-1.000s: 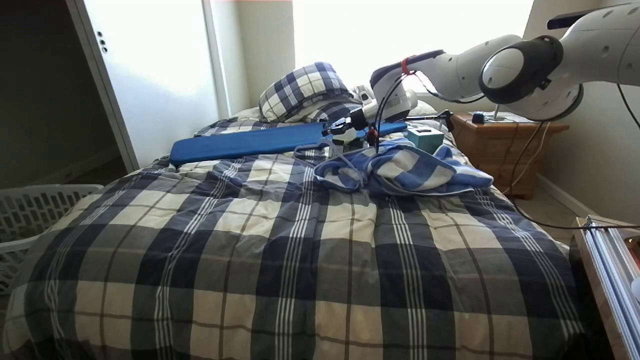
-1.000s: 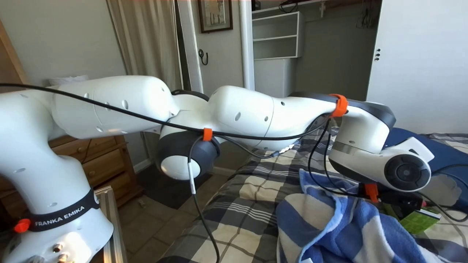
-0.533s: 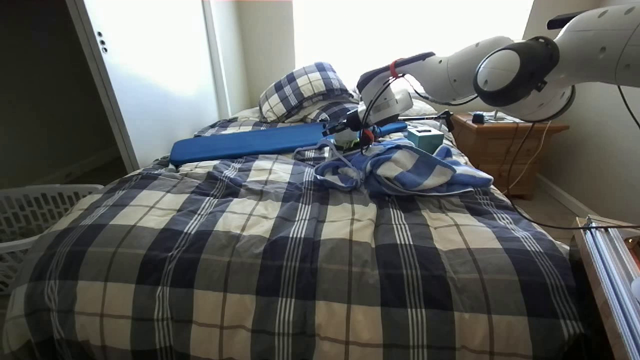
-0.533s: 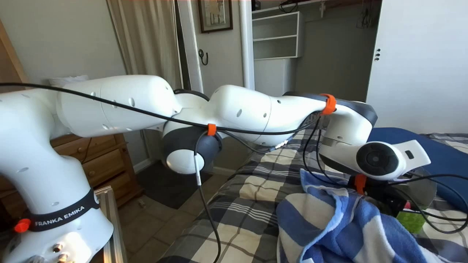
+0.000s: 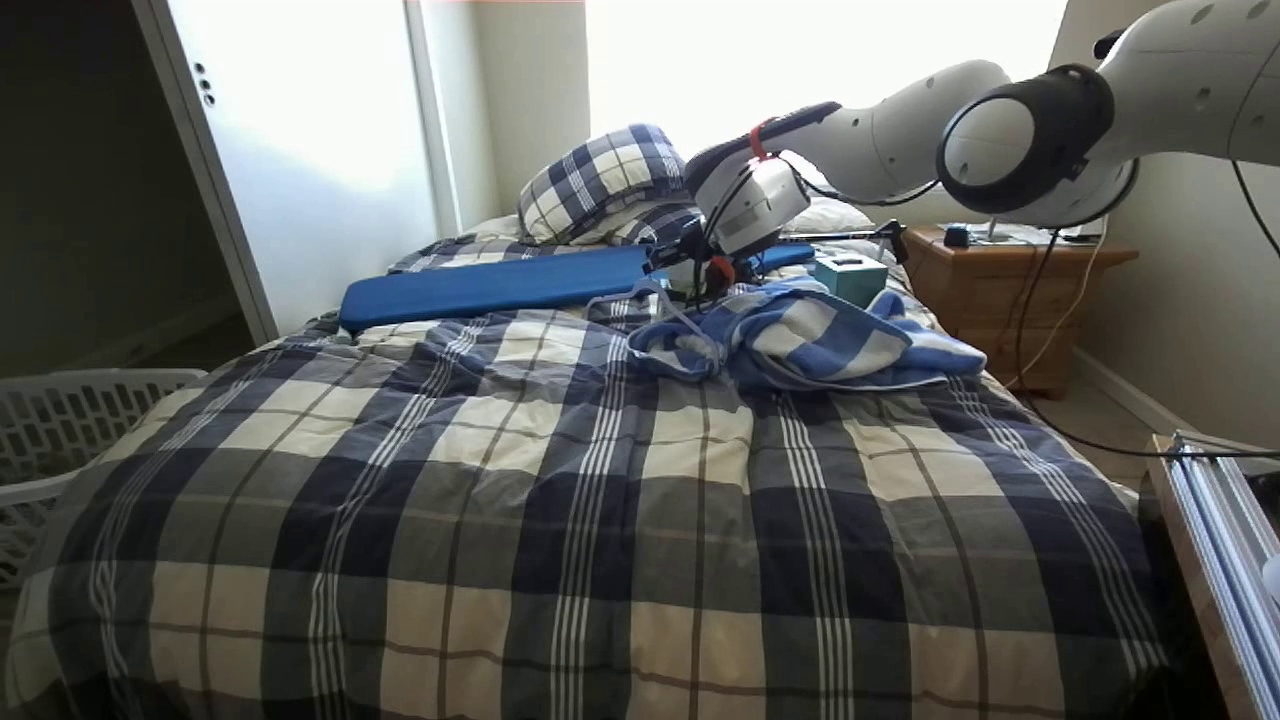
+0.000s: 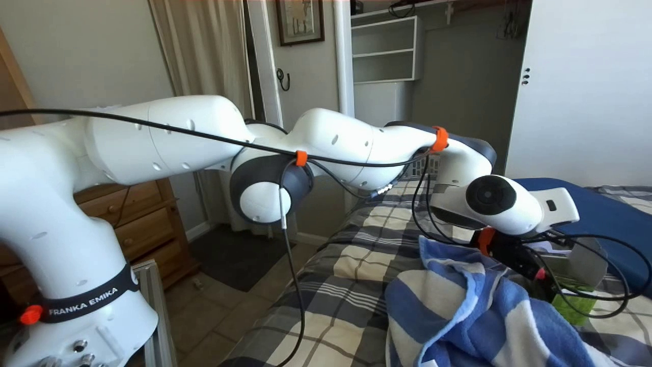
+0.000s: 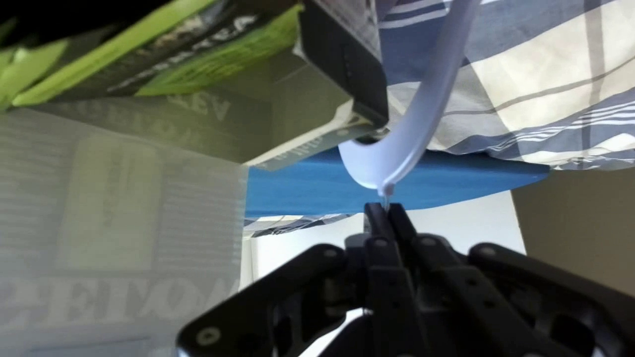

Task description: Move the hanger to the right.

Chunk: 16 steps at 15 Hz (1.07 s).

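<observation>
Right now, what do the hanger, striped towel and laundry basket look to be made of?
Hanger: likely plastic, smooth with slight sheen; pale, moulded-looking curve with a bright rim. Its neck stem, perhaps metal, is too small to tell.
Striped towel: probably cotton terry, matte; fuzzy-looking surface, soft thick folds.
Laundry basket: likely rigid plastic, finish unclear; white with rows of slots.
</observation>
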Motion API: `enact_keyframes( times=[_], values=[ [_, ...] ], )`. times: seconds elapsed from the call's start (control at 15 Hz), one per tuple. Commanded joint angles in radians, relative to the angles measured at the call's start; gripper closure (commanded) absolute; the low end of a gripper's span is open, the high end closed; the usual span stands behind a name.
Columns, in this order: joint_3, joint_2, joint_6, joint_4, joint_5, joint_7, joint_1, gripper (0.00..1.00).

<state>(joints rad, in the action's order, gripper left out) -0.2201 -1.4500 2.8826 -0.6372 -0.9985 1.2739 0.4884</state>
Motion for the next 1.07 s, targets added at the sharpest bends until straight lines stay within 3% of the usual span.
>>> enact_keyframes(
  times=[0.0,0.47,0.8,0.87,1.0],
  values=[
    [0.114,0.094,0.109,-0.193,0.019,-0.120,-0.048,0.99],
    [0.310,0.218,0.329,-0.459,-0.045,-0.327,-0.195,0.99],
    [0.461,0.295,0.392,-0.636,-0.144,-0.452,-0.335,0.99],
    [0.479,0.312,0.395,-0.672,-0.152,-0.464,-0.358,0.71],
    [0.529,0.344,0.396,-0.745,-0.163,-0.489,-0.408,0.64]
  ],
)
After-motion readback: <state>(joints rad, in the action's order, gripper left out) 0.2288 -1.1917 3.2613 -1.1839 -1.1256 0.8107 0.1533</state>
